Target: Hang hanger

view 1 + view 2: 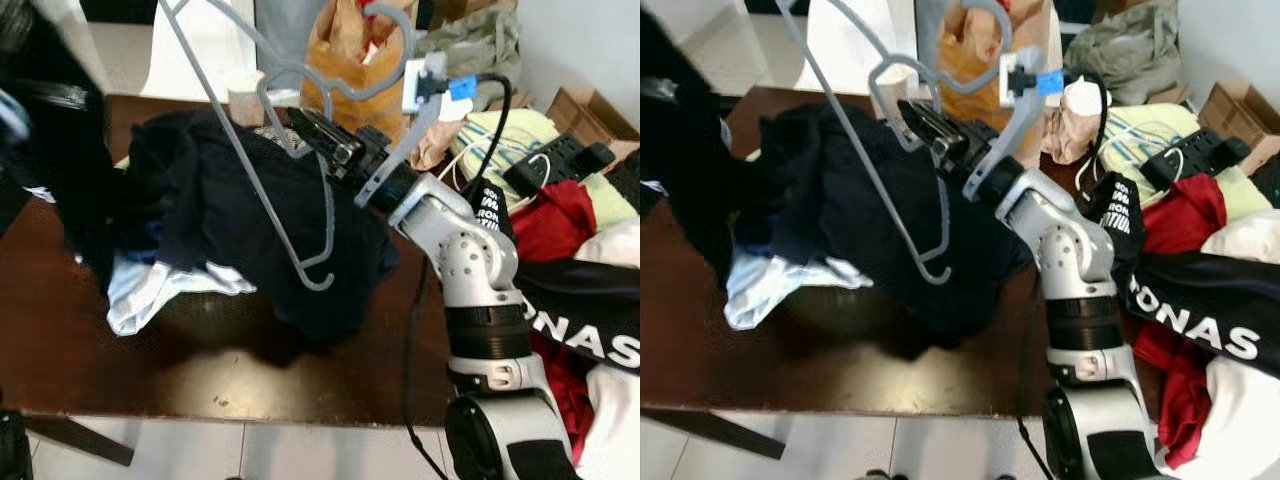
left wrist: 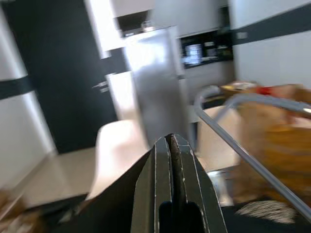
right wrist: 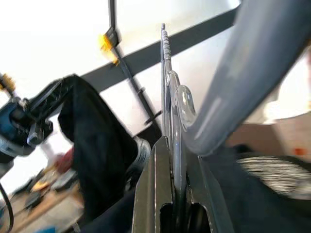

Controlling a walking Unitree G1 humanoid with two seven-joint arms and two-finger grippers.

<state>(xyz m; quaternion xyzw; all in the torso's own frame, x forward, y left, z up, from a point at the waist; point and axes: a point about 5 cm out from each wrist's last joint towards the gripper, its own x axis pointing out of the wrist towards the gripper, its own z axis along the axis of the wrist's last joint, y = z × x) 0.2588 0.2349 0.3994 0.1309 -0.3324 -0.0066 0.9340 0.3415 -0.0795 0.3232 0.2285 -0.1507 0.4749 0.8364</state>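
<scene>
- Landmark: dark brown table (image 1: 200,380), seen from the head camera.
- Right gripper (image 1: 312,127) is raised above the table's far half, over a heap of dark clothes (image 1: 240,220). The silver right arm reaches in from the table's near right corner.
- Right fingers (image 3: 167,160) are pressed narrow on the grey hanger (image 1: 300,180). In the right wrist view a thin grey bar sits pinched between them.
- Hanger is held in the air above the clothes heap, tilted. Its long bar runs up and away towards the table's far left; one hooked end (image 1: 318,280) hangs down over the dark clothes, contact not clear.
- Hanger's upper curve (image 1: 385,60) loops above the gripper, in front of an orange bag (image 1: 345,50) at the table's far edge.
- Left gripper (image 2: 171,160): left wrist view looks along fingers closed flat together, a black garment held between them. A grey hanger bar (image 2: 243,150) passes just beside the tips; touching or not, cannot tell.
- A pale blue-white garment (image 1: 150,290) pokes out from under the dark heap on the table's left side.
- Off the table's right edge: a red cloth (image 1: 555,220), a black garment with white lettering (image 1: 590,320), a yellow-green striped cloth (image 1: 505,140).
- A cardboard box (image 1: 590,110) sits beyond the table's far right corner.
</scene>
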